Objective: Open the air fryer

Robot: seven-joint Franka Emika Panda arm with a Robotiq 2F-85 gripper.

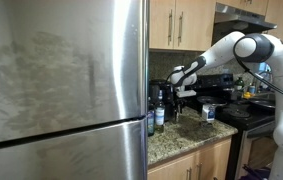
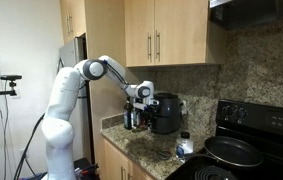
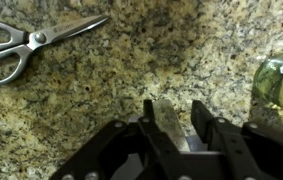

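One arm, and its gripper [image 2: 142, 99] hangs just beside the air fryer [image 2: 165, 113], on the fryer's side away from the stove [image 2: 251, 116], beside the bottles [image 2: 131, 118] that crowd next to the fryer in an exterior view. Fryer stands at the back of the granite desk [image 3: 181, 50], vs. the wall; can't tell drawer/handle detail, too small. Wrist pts down, so wrist view gets only bare desk, scissors [image 3: 29, 45], a green bottle [image 3: 281, 85] and the thing btw the jaws, the fryer's handle. Held at handle height, already at the fryer's front. Jaws: partly apart, a flat greyish thing btw them, prob. gripped; they're already lined up w/ the fryer and closed on its handle.
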